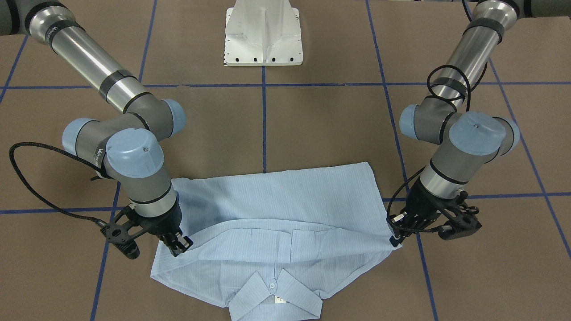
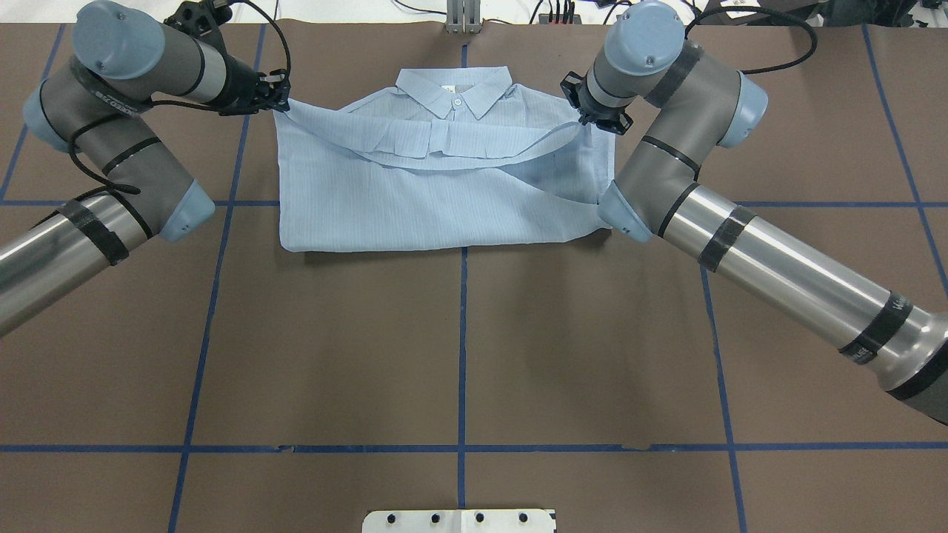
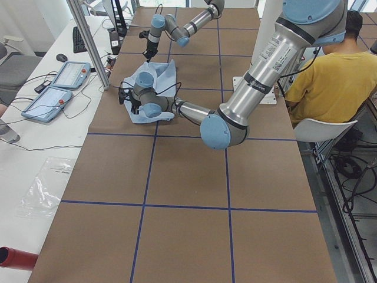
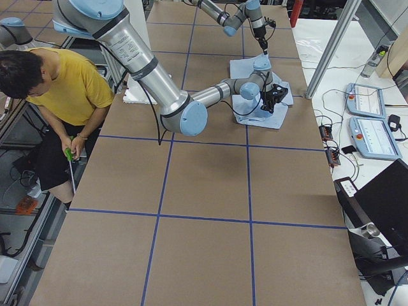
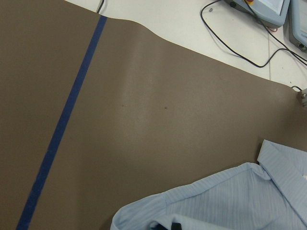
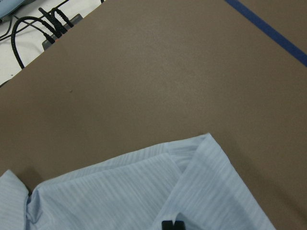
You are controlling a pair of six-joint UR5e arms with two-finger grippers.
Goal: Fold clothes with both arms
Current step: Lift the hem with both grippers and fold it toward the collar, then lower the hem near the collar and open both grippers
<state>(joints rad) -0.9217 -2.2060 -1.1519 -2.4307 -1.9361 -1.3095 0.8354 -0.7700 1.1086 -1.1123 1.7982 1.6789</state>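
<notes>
Lying partly folded, the shirt (image 2: 444, 196) is set at the middle of the worktop's (image 2: 518, 333) far edge. Its raised hem is clamped at one end by the left gripper (image 2: 280, 102) and at the other by the right gripper (image 2: 589, 118).

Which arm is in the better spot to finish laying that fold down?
Neither alone. On the shirt, the left fingers pinch one end of the raised edge and the right fingers the other, so both should probably lower it together.
</notes>
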